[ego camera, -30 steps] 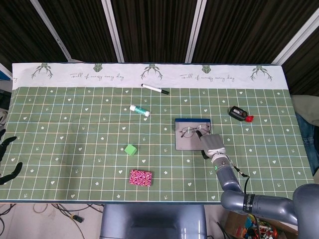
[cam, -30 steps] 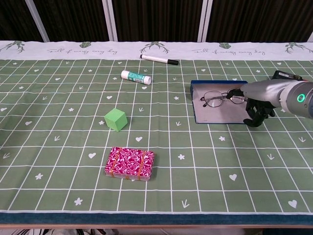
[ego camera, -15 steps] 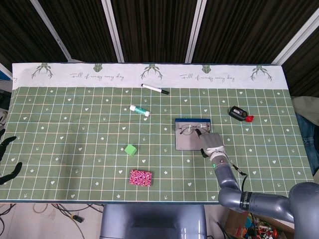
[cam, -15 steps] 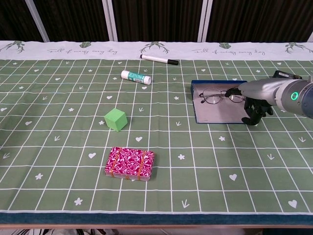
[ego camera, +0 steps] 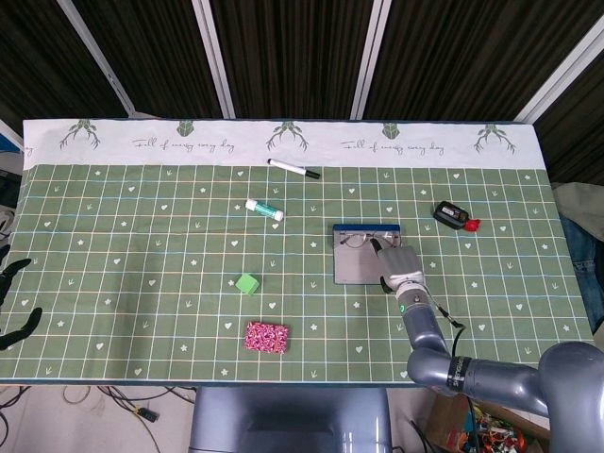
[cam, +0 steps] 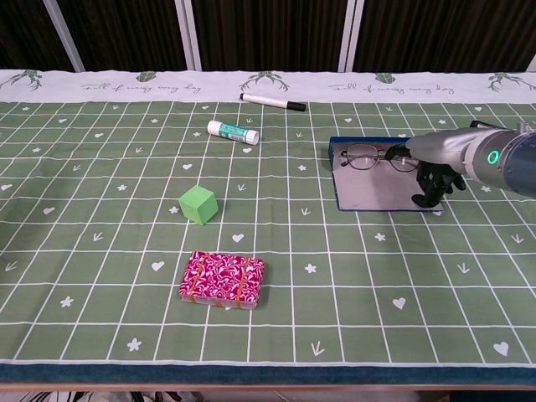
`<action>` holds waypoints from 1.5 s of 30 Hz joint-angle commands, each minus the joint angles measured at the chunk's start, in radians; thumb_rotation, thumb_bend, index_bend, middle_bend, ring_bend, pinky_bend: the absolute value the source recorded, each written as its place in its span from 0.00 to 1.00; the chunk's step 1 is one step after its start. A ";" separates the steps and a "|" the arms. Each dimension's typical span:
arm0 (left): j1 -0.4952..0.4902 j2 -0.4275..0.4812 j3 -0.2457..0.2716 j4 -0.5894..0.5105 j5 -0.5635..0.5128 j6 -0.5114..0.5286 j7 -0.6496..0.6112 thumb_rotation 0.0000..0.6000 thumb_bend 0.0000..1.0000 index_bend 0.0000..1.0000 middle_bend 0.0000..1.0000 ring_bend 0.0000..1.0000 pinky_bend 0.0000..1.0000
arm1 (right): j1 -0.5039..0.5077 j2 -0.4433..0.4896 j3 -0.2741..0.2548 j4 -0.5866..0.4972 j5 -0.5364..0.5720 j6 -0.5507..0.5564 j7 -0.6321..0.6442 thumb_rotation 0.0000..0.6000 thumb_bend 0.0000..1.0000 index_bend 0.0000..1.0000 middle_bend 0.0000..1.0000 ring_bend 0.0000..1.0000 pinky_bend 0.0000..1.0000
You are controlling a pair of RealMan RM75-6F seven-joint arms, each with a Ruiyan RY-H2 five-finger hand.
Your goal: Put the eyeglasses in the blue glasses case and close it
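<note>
Left of the blue glasses case [cam: 377, 179]: the left hand [ego camera: 14, 302], idle at the table edge, fingers apart and empty. On the open case: eyeglasses [cam: 377, 157], lying toward its far edge. Right of the case: the right hand [cam: 434, 163], one finger touching the frame; whether it pinches the frame cannot be told. Risk: a further push may slide the eyeglasses past the far edge, or the lid may close on a protruding temple.

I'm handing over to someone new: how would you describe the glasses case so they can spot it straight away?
On the green checked tablecloth, look to the right half, just left of the right hand. The glasses case lies open and flat there, grey inside with a blue rim, and the eyeglasses sit at its far edge. Nothing else nearby is a flat grey panel.
</note>
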 commanded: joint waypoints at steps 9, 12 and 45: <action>0.000 0.001 0.000 0.000 0.000 -0.001 -0.003 1.00 0.32 0.15 0.00 0.00 0.00 | 0.020 -0.022 0.011 0.041 0.045 -0.001 -0.027 1.00 0.53 0.06 0.72 0.69 0.66; 0.000 0.001 0.000 0.001 -0.001 -0.002 -0.003 1.00 0.32 0.15 0.00 0.00 0.00 | 0.023 -0.026 0.015 0.047 0.051 0.002 -0.030 1.00 0.53 0.06 0.72 0.69 0.66; 0.002 0.001 0.000 -0.003 0.000 0.003 0.004 1.00 0.32 0.15 0.00 0.00 0.00 | -0.063 0.074 0.005 -0.194 -0.116 0.121 0.082 1.00 0.26 0.06 0.43 0.46 0.42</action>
